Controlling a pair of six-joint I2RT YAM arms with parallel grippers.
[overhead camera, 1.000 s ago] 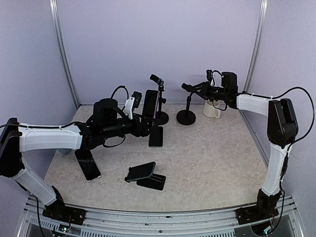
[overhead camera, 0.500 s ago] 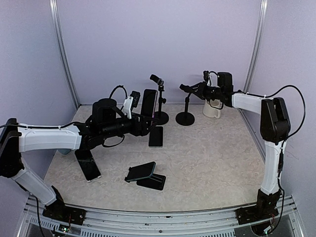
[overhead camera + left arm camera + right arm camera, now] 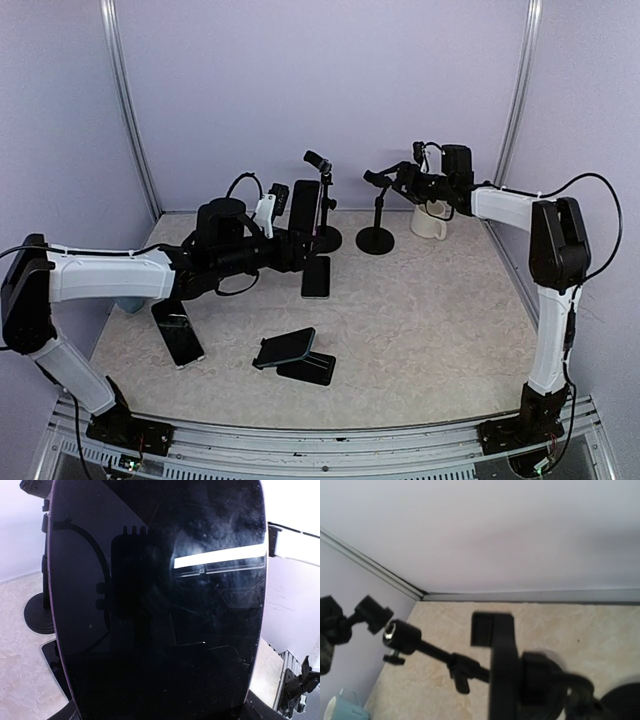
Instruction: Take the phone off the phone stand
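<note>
The phone (image 3: 305,206) is a black slab standing upright, its dark glossy screen (image 3: 160,600) filling the left wrist view. My left gripper (image 3: 299,243) is shut on its lower part, just left of the pole of a tall black phone stand (image 3: 325,200). A second black stand (image 3: 378,232) rises further right. Its clamp head (image 3: 501,670) looms blurred in the right wrist view. My right gripper (image 3: 398,180) is at that head, high above the table. Its fingers do not show clearly, but they are opening.
A phone (image 3: 316,276) lies flat mid-table and another (image 3: 178,333) lies at the left. A third rests on a low folding stand (image 3: 296,358) near the front. A white mug (image 3: 428,222) sits by the back right wall.
My left arm has shifted slightly right, carrying the phone closer to the tall stand's pole. The right arm has stayed at the other stand's head with only a small wrist shift.
</note>
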